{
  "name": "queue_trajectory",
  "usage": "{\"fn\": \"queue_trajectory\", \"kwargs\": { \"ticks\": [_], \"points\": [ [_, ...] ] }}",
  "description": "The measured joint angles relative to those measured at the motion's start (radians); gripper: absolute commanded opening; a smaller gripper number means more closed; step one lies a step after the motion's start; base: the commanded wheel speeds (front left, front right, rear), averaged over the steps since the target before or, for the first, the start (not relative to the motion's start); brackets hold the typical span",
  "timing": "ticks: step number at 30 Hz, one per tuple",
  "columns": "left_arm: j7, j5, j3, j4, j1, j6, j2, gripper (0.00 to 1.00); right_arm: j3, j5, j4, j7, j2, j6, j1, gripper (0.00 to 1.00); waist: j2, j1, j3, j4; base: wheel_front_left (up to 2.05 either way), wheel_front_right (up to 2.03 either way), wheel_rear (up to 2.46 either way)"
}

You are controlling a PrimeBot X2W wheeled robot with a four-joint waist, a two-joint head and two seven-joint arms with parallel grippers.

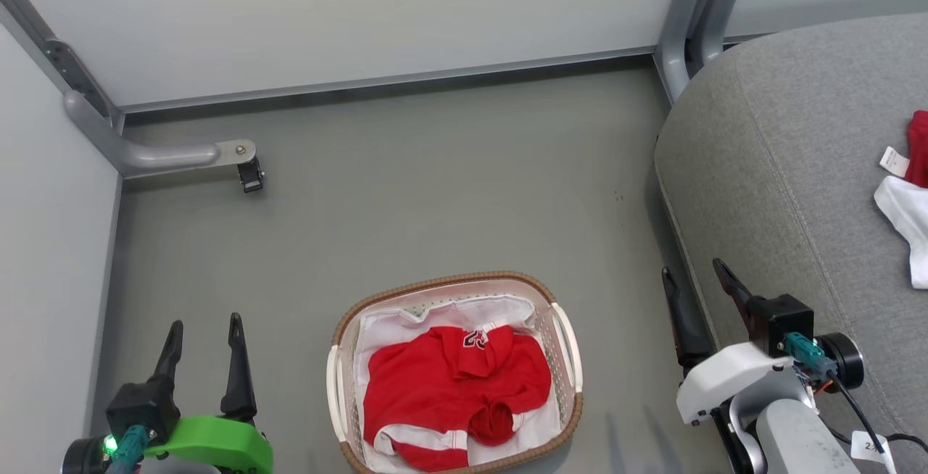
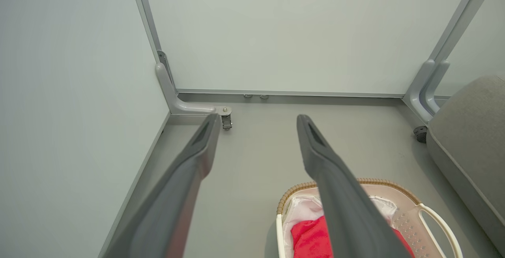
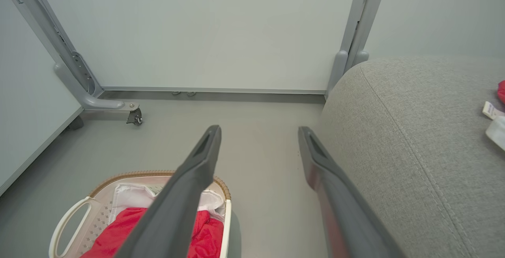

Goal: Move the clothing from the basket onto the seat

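Observation:
Red clothing (image 1: 449, 387) with white striped trim and a black number lies bunched in the oval white basket (image 1: 567, 347) on the floor, over a white liner. The same red clothing (image 2: 307, 240) and clothing (image 3: 118, 230) shows low in both wrist views. A second red and white garment (image 1: 910, 198) rests on the grey seat (image 1: 790, 169) at the right edge. My left gripper (image 1: 204, 333) hangs open left of the basket, holding nothing. My right gripper (image 1: 699, 275) stands open between the basket and the seat's edge, also holding nothing.
Pale partition walls close off the back and left. A grey wall foot with a castor (image 1: 250, 173) juts onto the floor at the back left. Another grey post (image 1: 689, 25) stands behind the seat's corner. Bare grey floor lies beyond the basket.

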Motion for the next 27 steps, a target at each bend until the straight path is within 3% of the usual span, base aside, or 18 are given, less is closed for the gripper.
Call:
{"fn": "queue_trajectory", "kwargs": {
  "ticks": [15, 27],
  "points": [
    [0.0, -0.039, -0.073, 0.025, 0.028, 0.0, -0.002, 1.0, 0.005, -0.001, 0.002, 0.0, 0.0, 0.0, 0.023, 1.0, 0.0, 0.0, -0.01, -0.005, 0.0, 0.0, 0.0],
    [0.0, -0.056, -0.182, 0.098, -0.081, 0.0, -0.002, 1.0, 0.046, 0.026, -0.047, 0.0, 0.0, 0.0, -0.069, 1.0, 0.0, 0.0, 0.106, -0.035, 0.0, 0.0, 0.0]
  ]
}}
